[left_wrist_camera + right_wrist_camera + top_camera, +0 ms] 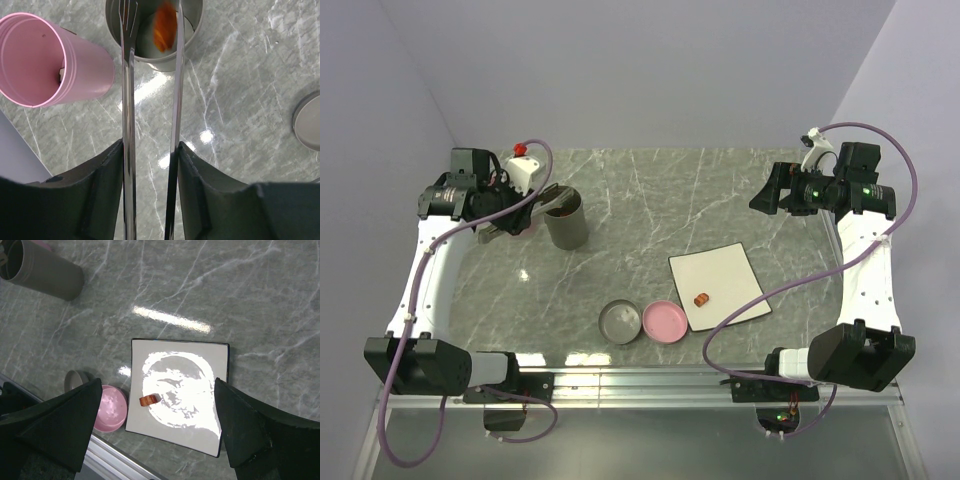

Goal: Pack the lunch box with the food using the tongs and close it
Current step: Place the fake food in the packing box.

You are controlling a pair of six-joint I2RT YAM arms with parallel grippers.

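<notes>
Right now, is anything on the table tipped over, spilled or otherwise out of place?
The pink cup stands beside the upright gray container, with its mouth facing up. An orange food piece shows blurred between the arms of the tongs over that container, possibly dropping in. Nothing looks spilled or damaged.

Left arm (428, 262) jaws half closed; right arm (865, 258) jaws wide apart.

Wide gap between grey container (567, 226) and plate (725, 270)
</notes>
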